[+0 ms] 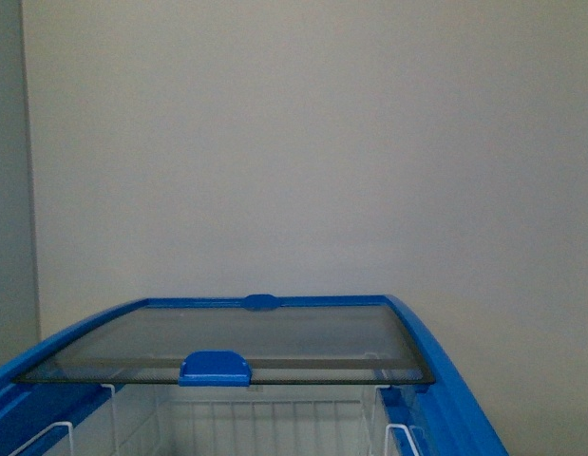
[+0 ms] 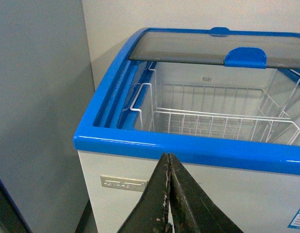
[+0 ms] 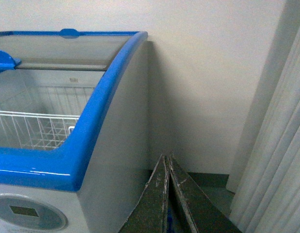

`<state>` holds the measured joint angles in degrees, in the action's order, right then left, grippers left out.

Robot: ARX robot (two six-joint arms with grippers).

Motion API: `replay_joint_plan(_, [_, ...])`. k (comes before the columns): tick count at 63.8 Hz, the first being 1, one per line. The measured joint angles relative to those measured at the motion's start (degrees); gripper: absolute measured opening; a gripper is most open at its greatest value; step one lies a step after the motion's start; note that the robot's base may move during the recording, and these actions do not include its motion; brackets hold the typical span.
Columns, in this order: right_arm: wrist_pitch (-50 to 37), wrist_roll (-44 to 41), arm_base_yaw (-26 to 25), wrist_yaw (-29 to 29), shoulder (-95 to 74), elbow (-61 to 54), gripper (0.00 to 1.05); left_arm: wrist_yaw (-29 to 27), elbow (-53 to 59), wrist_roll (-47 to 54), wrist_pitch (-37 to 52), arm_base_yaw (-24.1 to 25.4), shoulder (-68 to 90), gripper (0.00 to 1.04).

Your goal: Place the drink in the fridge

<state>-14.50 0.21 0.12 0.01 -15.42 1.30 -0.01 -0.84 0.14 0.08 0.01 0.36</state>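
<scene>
The fridge (image 1: pixel 450 375) is a white chest with a blue top rim. Its near half stands uncovered, and the glass lid (image 1: pixel 256 337) with a blue handle (image 1: pixel 215 367) lies over the far half. The drink is out of view in all three views. My left gripper (image 2: pixel 168 157) is shut and empty, in front of the fridge (image 2: pixel 188 148) near its left front corner, just below the rim. My right gripper (image 3: pixel 166 158) is shut and empty too, off the right side of the fridge (image 3: pixel 91 131) and pointing at the wall behind.
White wire baskets (image 2: pixel 213 121) hang inside the uncovered part. An oval grey control panel (image 3: pixel 28 212) sits on the front face. A taller grey cabinet (image 2: pixel 38 107) stands close on the left. A pale curtain (image 3: pixel 280 145) hangs at the right, beside a plain wall (image 1: pixel 303 142).
</scene>
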Motion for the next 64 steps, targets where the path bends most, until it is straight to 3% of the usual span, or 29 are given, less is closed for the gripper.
replay_joint_plan(19, [4.31,-0.02,0.0,-0.04,5.22,-0.42,0.03,0.0,0.0,0.0,0.0,0.0,0.0,0.03])
replay_joint_plan(25, [14.03,-0.02,0.0,0.07,13.66,-0.42,0.03,-0.02,0.0,0.0,0.0,0.0,0.0,0.03])
replay_joint_plan(43, [14.43,-0.04,-0.02,-0.02,15.15,-0.42,0.03,0.0,0.0,0.0,0.0,0.0,0.0,0.03])
replay_joint_plan(45, [14.43,-0.07,-0.02,-0.02,15.15,-0.39,0.08,0.0,0.0,-0.07,0.0,0.0,0.0,0.04])
replay_joint_plan(54, [14.43,-0.04,-0.02,-0.04,15.15,-0.42,0.4,0.0,0.0,-0.02,0.0,0.0,0.0,0.36])
replay_joint_plan(64, [14.43,-0.07,-0.02,-0.04,15.15,-0.42,0.64,0.0,0.0,-0.02,0.0,0.0,0.0,0.6])
